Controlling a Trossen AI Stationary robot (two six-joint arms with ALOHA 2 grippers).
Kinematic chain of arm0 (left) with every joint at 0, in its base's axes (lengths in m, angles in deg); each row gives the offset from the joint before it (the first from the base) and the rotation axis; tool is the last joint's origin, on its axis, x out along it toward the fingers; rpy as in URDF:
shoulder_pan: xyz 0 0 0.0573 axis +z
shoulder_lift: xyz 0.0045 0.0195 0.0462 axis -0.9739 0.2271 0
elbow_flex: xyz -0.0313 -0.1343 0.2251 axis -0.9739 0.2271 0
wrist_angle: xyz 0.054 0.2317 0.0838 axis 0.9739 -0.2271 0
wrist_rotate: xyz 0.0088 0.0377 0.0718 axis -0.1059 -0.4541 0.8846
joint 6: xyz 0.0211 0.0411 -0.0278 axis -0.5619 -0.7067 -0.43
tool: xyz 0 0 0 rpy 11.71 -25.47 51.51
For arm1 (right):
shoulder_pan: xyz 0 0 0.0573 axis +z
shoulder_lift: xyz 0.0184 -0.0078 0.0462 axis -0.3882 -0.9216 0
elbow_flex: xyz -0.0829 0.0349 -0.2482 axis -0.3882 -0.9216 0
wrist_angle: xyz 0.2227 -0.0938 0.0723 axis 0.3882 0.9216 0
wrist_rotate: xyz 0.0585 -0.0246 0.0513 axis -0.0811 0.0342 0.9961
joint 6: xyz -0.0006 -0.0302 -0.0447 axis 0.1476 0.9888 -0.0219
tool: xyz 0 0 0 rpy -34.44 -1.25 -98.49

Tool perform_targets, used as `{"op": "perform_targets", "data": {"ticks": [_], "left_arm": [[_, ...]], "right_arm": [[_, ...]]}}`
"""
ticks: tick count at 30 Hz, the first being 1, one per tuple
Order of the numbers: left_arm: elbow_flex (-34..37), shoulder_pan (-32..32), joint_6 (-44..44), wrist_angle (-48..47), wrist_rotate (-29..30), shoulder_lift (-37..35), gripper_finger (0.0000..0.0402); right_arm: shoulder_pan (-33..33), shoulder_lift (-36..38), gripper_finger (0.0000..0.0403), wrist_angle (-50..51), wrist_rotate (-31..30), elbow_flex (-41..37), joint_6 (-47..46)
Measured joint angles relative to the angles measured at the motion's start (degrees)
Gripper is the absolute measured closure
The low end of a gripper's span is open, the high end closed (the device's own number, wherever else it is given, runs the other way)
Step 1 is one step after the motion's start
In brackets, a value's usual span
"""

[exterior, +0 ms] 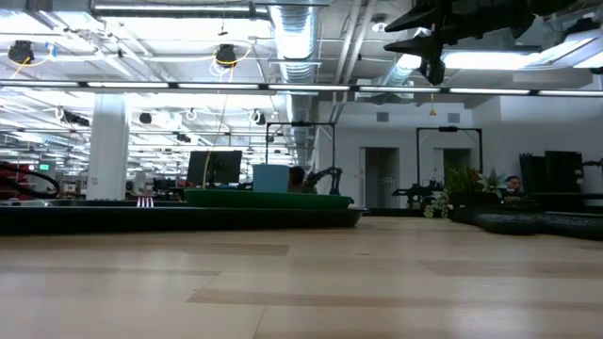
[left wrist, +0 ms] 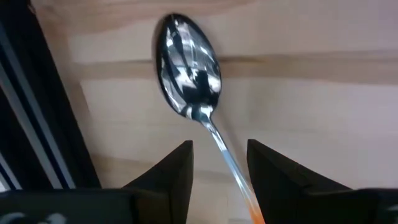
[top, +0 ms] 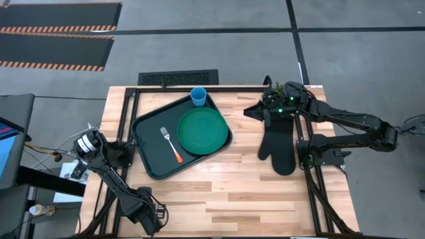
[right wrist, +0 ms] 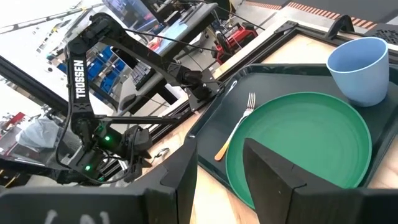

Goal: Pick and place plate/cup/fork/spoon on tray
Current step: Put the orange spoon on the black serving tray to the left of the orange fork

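Observation:
The silver-bowled spoon [left wrist: 189, 71] shows in both wrist views, over the bare wood at the table's left. My left gripper [top: 121, 151] is open, in front of the tray, with its fingers [left wrist: 219, 155] on either side of the spoon's handle [left wrist: 227, 158]. The dark tray [top: 151, 162] holds the green plate [top: 202, 129], the light-blue cup [top: 198, 97] at its far corner and the orange-handled fork [top: 170, 143]. My right gripper [top: 252, 111] is open and empty, up in the air right of the tray, above a black oven mitt.
The black oven mitt [top: 279, 143] lies on the table's right part, below my right arm. Black frame rails [top: 130, 106] run along the table's left and far edges. Bare wood lies between the tray and the near edge [top: 226, 199].

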Motion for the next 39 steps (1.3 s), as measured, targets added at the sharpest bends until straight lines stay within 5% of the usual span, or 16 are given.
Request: {"op": "perform_targets", "data": {"ticks": [5, 19, 26, 35, 39], "left_arm": [[0.0, 0.1, -0.5, -0.8, 1.2, 0.0, 0.0274], [0.0, 0.6, -1.6, 1.5, 1.7, 2.0, 0.0391], [-0.3, 1.4, -3.1, 5.5, 2.9, 1.9, 0.0399], [-8.4, 3.2, -5.8, 11.1, 16.8, 1.6, 0.0401], [-10.6, 4.0, -8.4, 12.5, 34.0, -0.9, 0.0401]], "right_arm": [[0.0, 0.0, 0.0249, 0.0, 0.0, 0.0, 0.0], [0.0, 0.0, 0.0249, -0.1, 0.4, 0.0, 0.0], [0.0, 0.0, 0.0249, -0.1, 0.4, 0.0, 0.0], [0.1, 0.0, 0.0249, -0.1, 0.4, 0.0, 1.0], [1.0, 0.0, 0.0249, -0.1, 0.4, 0.0, 3.0]]}}
